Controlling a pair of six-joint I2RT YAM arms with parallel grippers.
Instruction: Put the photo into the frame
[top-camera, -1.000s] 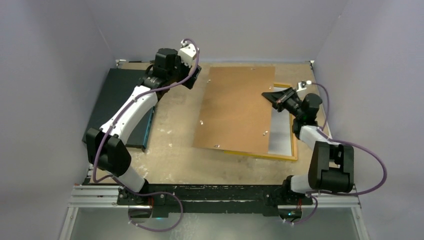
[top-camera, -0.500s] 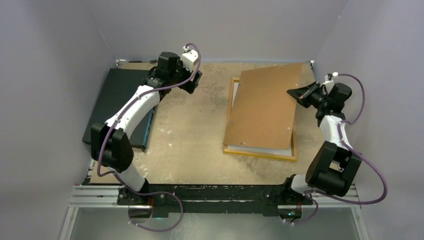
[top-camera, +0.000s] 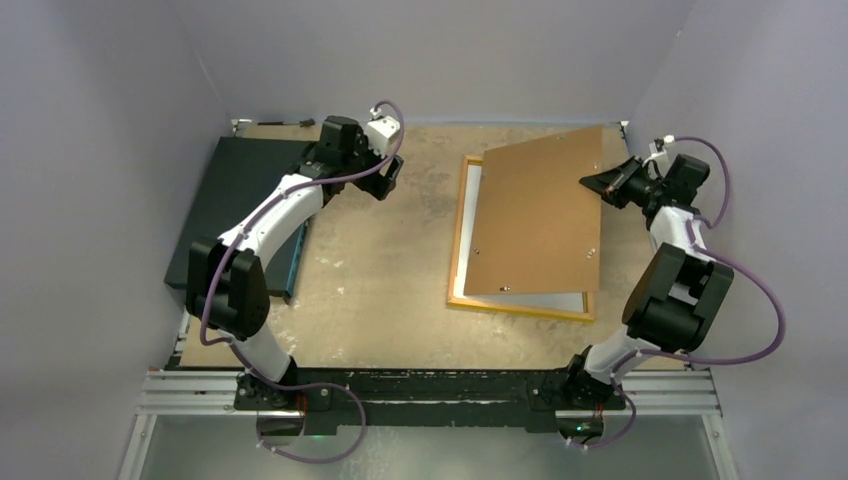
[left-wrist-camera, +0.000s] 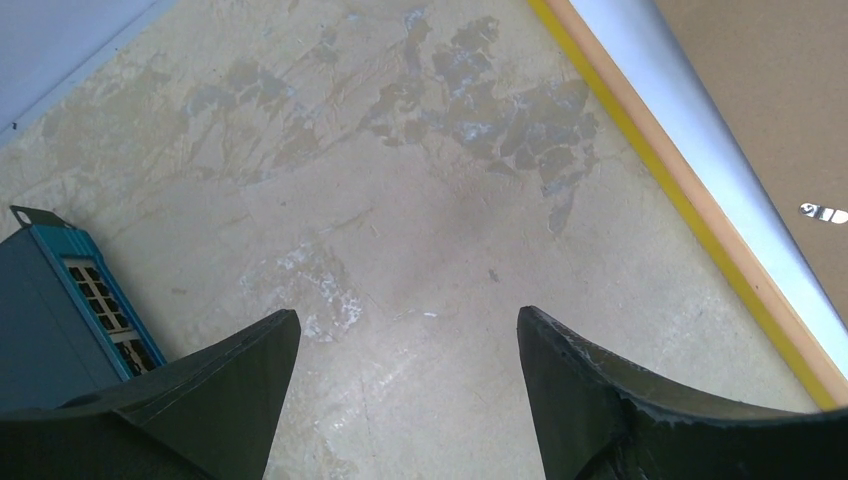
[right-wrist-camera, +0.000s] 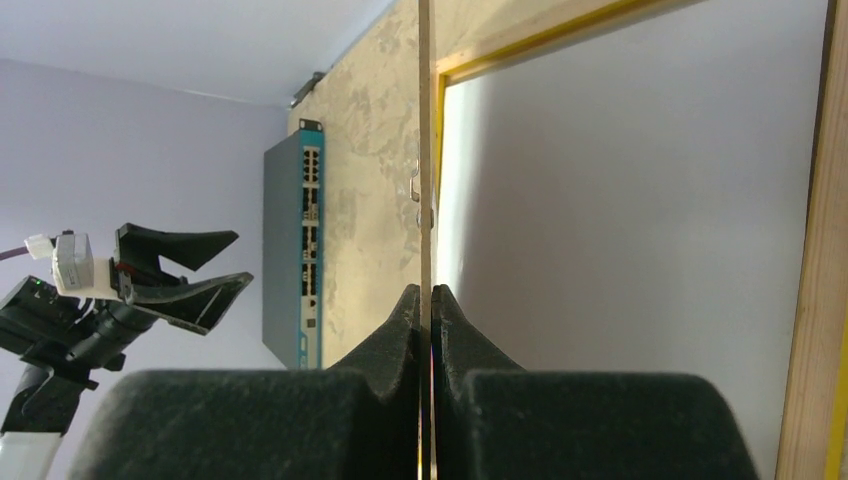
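Lab test enclosure: plain lilac walls (top-camera: 450, 50), aluminium rail (top-camera: 190, 398), scuffed tabletop (top-camera: 370, 280)

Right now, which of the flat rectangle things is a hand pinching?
The brown board. The right hand is shut on its edge, while the yellow frame lies under it and the dark box sits off to the left.
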